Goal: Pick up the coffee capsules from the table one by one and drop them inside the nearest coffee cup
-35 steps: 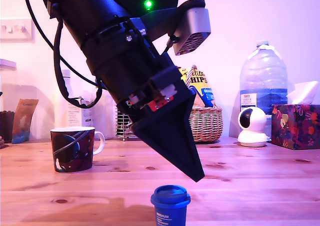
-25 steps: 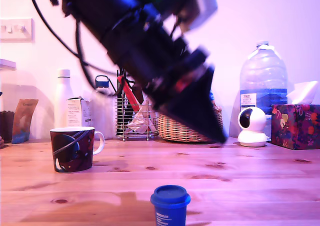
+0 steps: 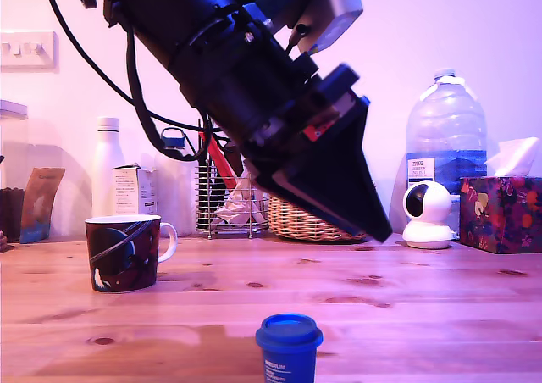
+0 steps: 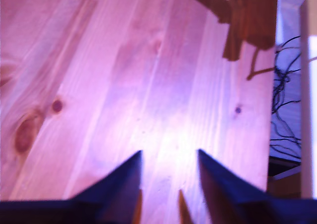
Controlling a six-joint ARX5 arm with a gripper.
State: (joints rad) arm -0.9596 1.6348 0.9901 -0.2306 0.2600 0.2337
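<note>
A blue coffee capsule (image 3: 289,350) stands upright on the pine table (image 3: 423,307) at the front centre of the exterior view. The dark space-print coffee cup (image 3: 124,252) with a white handle stands to the exterior view's left, farther back. My gripper (image 3: 377,229) hangs tilted above the table, up and to the exterior view's right of the capsule, well clear of it. In the wrist view my gripper (image 4: 168,157) is open, with only bare table (image 4: 148,85) between its dark fingertips (image 4: 131,167). Neither capsule nor cup shows in the wrist view.
Along the back wall stand a wicker basket (image 3: 294,220), a wire rack (image 3: 222,205), a white bottle (image 3: 107,167), a large water bottle (image 3: 446,150), a small white camera (image 3: 427,215) and a tissue box (image 3: 500,213). In the wrist view the table edge (image 4: 273,110) has cables beyond it.
My arm has swung up and to the exterior view's right, away from a spot just above the capsule. The capsule and the cup have stayed put.
</note>
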